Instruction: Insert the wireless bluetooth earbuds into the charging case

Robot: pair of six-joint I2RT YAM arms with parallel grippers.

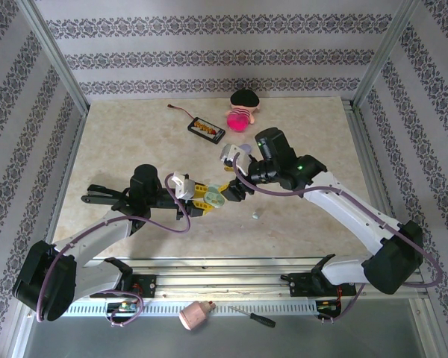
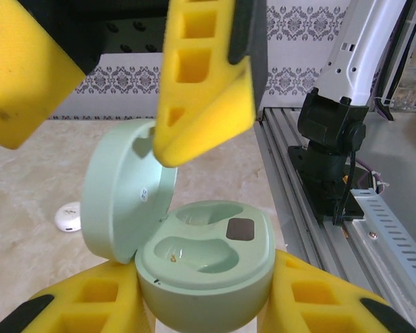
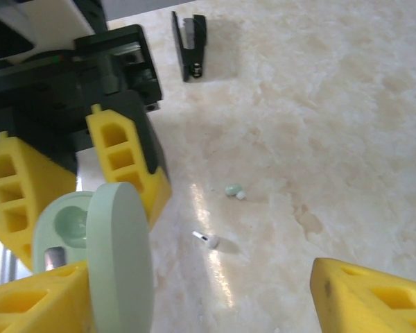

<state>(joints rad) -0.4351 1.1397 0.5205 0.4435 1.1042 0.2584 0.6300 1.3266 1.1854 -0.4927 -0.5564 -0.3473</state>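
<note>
Grips the charging case (image 2: pixel 206 267) in left hand (image 1: pixel 197 197), lid swung open, both wells apparently empty. Spreads right hand (image 1: pixel 233 188) wide just beside the case, carrying nothing. Lying loose on the surface (image 3: pixel 319 104), right of the case and a little nearer: mint earbud (image 3: pixel 233 190) and small white earbud (image 3: pixel 206 239), close together. Looks barely begun: case ready, neither earbud seated, picking up and inserting both left to do.

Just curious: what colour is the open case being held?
Mint green; the charging case shows best from the left wrist.
</note>
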